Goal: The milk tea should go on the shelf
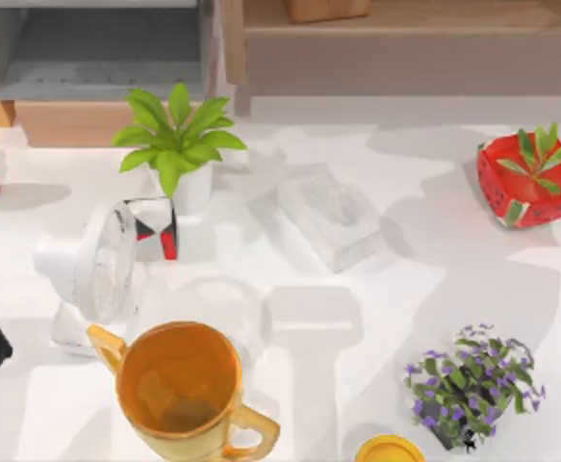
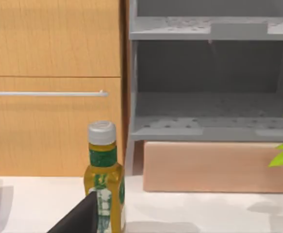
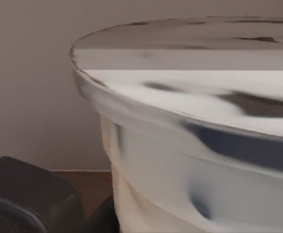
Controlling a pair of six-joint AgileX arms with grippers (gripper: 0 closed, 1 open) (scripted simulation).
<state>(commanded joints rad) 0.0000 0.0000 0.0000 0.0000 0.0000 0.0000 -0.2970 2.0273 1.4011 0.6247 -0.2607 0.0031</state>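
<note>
The shelf (image 1: 97, 58) runs along the top edge of the top view, light tan wood with pale grey inner panels (its flat grey boards (image 2: 204, 127) face the left wrist camera). The milk tea (image 3: 190, 145), a pale cup with a broad sealed lid, fills the right wrist view, upright, very close.

White table (image 1: 405, 289) under bright light, soft shadows across it; tan wooden cabinet (image 2: 49, 82) with rail behind.
</note>
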